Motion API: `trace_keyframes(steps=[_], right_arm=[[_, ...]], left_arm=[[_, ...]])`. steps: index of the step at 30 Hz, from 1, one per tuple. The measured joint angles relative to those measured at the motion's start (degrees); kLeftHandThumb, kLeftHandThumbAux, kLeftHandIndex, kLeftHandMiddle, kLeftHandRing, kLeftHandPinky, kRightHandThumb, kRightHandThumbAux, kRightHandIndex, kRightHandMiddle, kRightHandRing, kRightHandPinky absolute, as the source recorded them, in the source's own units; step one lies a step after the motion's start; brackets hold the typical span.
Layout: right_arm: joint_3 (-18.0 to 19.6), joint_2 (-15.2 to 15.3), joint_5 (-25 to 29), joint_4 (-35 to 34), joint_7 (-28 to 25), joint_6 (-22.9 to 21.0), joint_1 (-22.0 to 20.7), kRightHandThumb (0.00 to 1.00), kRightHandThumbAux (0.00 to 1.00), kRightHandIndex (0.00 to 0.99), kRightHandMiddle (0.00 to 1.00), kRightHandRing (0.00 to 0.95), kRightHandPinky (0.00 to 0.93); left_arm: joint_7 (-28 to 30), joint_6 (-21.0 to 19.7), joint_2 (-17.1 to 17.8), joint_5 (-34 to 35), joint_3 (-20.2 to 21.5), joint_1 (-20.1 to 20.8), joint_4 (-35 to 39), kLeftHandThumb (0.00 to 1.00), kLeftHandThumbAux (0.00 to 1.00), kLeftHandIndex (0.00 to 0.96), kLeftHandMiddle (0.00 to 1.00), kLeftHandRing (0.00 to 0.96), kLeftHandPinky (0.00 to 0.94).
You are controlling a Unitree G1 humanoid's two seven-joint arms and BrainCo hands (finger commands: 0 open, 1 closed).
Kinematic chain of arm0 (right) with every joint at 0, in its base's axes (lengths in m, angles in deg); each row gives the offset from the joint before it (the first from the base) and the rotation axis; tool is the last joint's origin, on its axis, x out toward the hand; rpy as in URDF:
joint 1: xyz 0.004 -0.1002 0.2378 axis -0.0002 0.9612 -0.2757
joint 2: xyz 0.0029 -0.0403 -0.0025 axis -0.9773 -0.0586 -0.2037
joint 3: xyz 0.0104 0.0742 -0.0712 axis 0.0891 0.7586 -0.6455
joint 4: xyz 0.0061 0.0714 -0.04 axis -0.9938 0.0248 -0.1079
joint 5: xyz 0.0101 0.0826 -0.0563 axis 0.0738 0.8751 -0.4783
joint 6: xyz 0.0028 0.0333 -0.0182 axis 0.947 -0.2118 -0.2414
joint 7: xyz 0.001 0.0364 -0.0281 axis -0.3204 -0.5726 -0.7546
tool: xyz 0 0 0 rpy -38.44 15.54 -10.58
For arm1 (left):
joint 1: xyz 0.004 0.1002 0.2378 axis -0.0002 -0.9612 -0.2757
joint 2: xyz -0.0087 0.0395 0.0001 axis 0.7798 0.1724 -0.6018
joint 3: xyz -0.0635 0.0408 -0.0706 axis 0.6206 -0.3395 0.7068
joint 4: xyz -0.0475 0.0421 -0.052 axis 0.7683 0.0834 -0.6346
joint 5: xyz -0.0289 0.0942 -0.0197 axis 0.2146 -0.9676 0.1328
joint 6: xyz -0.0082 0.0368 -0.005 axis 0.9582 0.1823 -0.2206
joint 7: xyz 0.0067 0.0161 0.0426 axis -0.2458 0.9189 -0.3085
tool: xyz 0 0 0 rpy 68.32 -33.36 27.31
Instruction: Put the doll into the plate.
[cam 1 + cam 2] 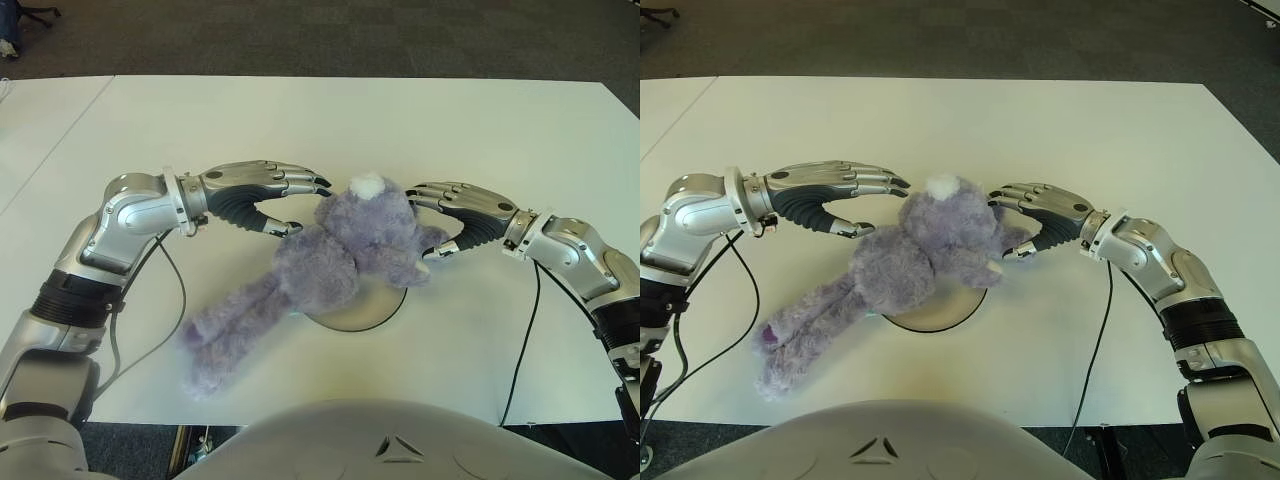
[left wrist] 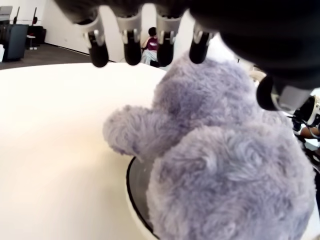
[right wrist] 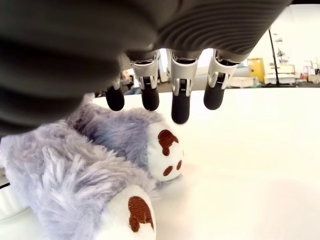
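A shaggy purple doll (image 1: 340, 255) lies with its upper body over a pale plate (image 1: 372, 314) at the table's middle, and its long ears trail off the plate toward the near left. My left hand (image 1: 305, 205) hovers open just left of the doll's head, fingers straight above it and thumb close to its fur. My right hand (image 1: 428, 220) is open on the other side, by the doll's white paw (image 3: 167, 155). In the left wrist view the fingers (image 2: 132, 50) stand clear above the doll (image 2: 225, 165) and the plate's rim (image 2: 135, 185). Neither hand holds anything.
The white table (image 1: 300, 120) extends far behind and to both sides. A black cable (image 1: 175, 290) hangs from the left arm and another cable (image 1: 525, 340) from the right arm. My torso (image 1: 400, 440) fills the near edge. Dark carpet lies beyond the table.
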State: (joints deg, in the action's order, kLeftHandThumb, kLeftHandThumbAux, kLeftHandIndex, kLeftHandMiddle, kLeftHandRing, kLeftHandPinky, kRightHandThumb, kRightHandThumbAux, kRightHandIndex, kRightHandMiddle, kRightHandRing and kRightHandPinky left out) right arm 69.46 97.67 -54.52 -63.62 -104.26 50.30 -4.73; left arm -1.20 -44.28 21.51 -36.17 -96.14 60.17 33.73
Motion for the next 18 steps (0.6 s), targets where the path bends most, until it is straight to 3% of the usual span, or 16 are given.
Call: trace_keyframes(steps=[18], right_arm=[[0.0,0.9,0.7,1.8,-4.7,0.3,-0.4,0.152,0.34,0.0,0.0,0.0,0.0]], left_arm=[[-0.1,-3.1,-2.6,1.5,1.8,0.3,-2.3,0.334,0.317,0.0,0.0,0.0,0.0]])
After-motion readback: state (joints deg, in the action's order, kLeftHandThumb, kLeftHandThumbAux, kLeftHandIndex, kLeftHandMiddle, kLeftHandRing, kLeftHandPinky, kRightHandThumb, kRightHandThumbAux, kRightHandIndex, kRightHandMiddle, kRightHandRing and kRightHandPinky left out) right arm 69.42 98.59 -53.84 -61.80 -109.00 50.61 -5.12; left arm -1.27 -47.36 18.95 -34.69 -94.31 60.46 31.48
